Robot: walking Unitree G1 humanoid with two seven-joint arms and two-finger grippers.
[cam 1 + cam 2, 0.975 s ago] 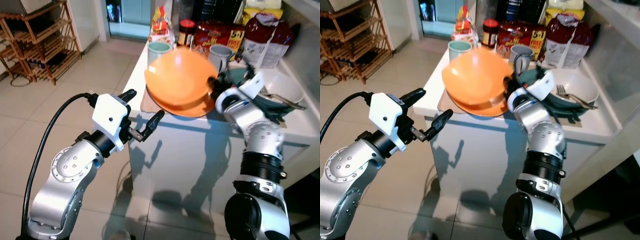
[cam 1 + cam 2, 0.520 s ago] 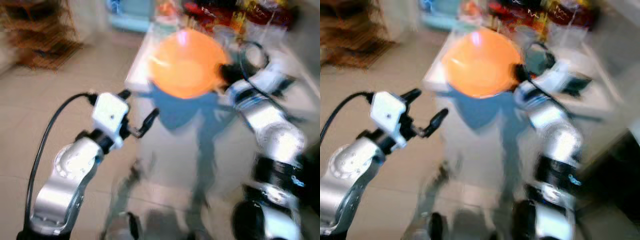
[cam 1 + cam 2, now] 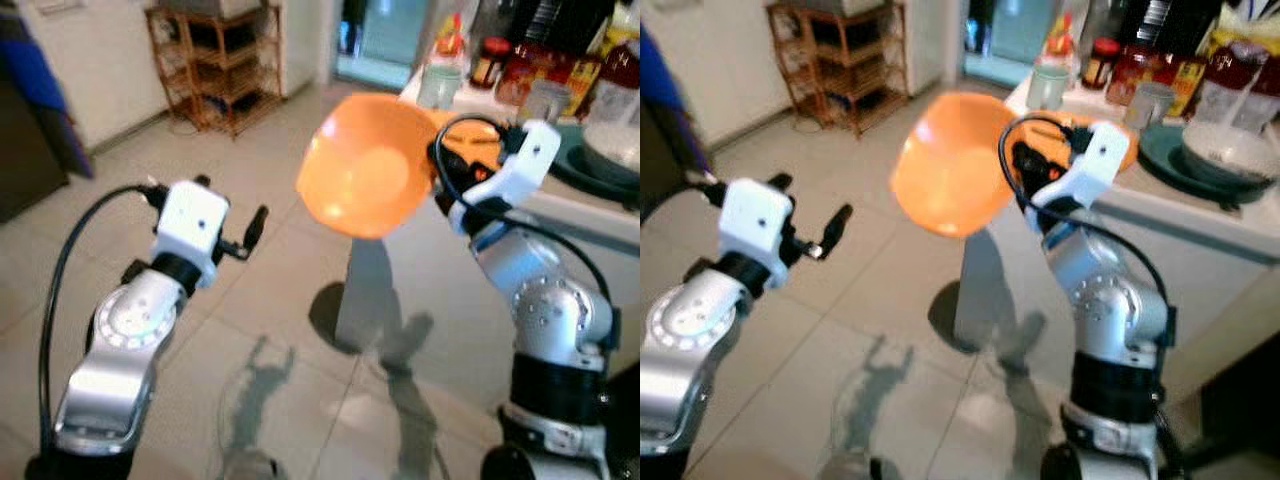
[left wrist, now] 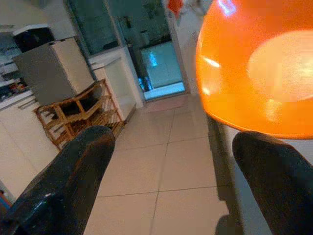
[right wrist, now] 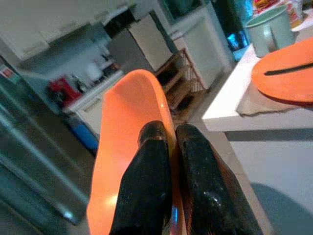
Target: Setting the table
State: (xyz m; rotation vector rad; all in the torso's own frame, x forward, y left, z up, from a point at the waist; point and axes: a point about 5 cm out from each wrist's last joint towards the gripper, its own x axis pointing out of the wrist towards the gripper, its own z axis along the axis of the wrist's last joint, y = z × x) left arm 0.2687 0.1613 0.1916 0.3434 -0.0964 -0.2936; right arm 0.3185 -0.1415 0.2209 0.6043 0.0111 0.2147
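Observation:
An orange bowl (image 3: pixel 365 180) hangs in the air over the tiled floor, just left of the counter corner and tipped on its side. My right gripper (image 5: pixel 171 131) is shut on the orange bowl's rim (image 5: pixel 146 93), one finger on each side of the wall. The right wrist (image 3: pixel 505 175) sits to the right of the bowl. My left gripper (image 3: pixel 230 203) is held out at the left, open and empty. It is apart from the bowl, which appears beyond its fingertips (image 4: pixel 100 139) in the left wrist view.
The white counter (image 3: pixel 565 210) stands at the right with an orange plate (image 5: pixel 288 73), two mugs (image 3: pixel 437 85), a white bowl on a dark plate (image 3: pixel 1225 150), and jars and food packets behind. A wooden rack (image 3: pixel 225 60) stands at the back left. Tiled floor lies ahead.
The bowl has come up off the orange plate on the counter and is now carried over the floor. The whole view has swung left and away from the counter.

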